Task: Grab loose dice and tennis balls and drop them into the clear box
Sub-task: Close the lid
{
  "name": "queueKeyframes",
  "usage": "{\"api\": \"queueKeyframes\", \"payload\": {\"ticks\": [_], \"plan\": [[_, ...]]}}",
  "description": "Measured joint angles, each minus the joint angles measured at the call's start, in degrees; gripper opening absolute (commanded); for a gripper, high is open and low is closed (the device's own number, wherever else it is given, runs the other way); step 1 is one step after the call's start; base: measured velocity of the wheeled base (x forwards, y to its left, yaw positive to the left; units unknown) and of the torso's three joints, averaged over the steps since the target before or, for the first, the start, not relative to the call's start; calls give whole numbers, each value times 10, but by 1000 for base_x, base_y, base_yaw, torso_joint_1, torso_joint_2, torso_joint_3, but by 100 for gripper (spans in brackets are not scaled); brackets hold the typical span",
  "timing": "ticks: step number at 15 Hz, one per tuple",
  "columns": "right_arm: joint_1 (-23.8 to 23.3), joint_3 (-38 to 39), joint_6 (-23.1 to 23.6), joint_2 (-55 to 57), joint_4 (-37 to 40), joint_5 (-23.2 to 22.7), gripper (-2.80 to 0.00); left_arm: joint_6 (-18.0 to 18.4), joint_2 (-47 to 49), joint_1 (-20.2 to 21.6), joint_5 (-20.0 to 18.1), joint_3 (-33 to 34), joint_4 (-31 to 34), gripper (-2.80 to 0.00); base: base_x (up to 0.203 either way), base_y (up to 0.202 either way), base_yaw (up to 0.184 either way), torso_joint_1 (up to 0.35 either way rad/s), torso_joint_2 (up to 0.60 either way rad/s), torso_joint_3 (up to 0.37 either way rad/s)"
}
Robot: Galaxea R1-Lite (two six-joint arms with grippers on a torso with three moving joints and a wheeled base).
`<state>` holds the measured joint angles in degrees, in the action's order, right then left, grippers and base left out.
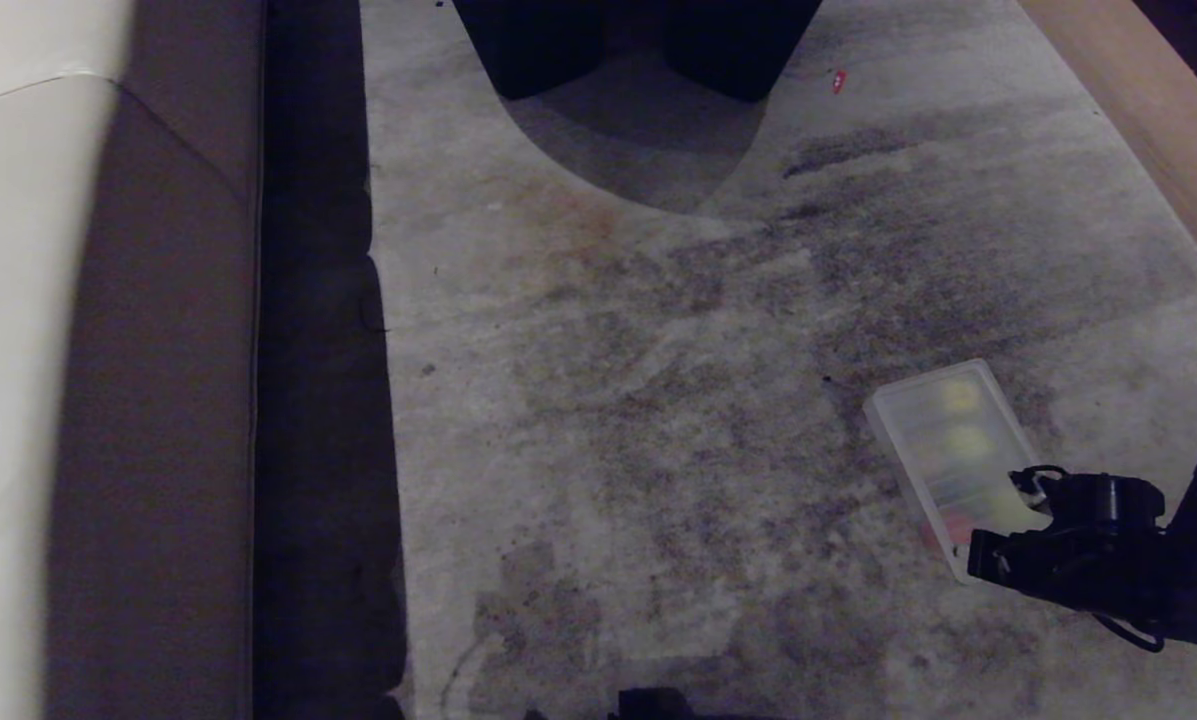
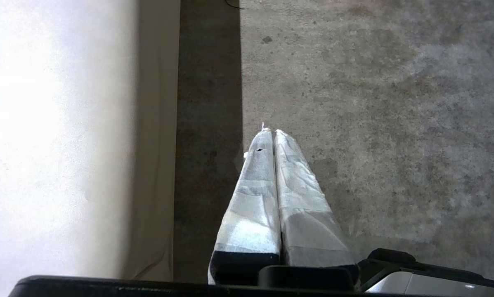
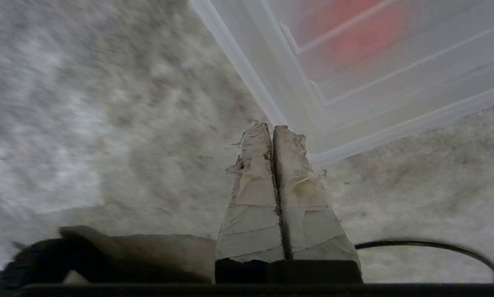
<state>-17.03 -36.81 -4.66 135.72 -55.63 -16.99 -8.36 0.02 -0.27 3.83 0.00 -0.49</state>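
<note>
stained grey concrete floor (image 1: 658, 400) fills most of the head view, with a pale sofa (image 1: 58, 350) along the robot's left and two dark furniture legs (image 1: 638, 40) at the far edge. the clear box (image 1: 948, 450) lies on the floor at the right, covered by its ribbed translucent lid (image 3: 395, 74). blurred yellow-green shapes and a reddish one show through the plastic; which are dice and which are tennis balls cannot be told. the right gripper (image 3: 273, 128) sits low at the near corner of the box, its taped fingers (image 3: 251, 198) pressed flat together with nothing between them, tips just beside the corner rim. in the head view the right arm (image 1: 1108, 560) overlaps the box's near end. the left gripper (image 2: 271, 132) hangs above bare floor near the sofa's base, fingers closed together and holding nothing.
</note>
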Motion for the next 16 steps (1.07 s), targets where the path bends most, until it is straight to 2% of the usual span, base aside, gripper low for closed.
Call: {"api": "queueKeyframes", "payload": {"ticks": [8, 16], "plan": [[0, -38, 28, 30, 26, -22, -280, 0, 0, 0, 0, 0, 0, -280, 0, 0, 0, 0, 0, 0], [-5, -71, 31, 44, 25, -14, -280, 0, 0, 0, 0, 0, 0, -280, 0, 0, 0, 0, 0, 0]]}}
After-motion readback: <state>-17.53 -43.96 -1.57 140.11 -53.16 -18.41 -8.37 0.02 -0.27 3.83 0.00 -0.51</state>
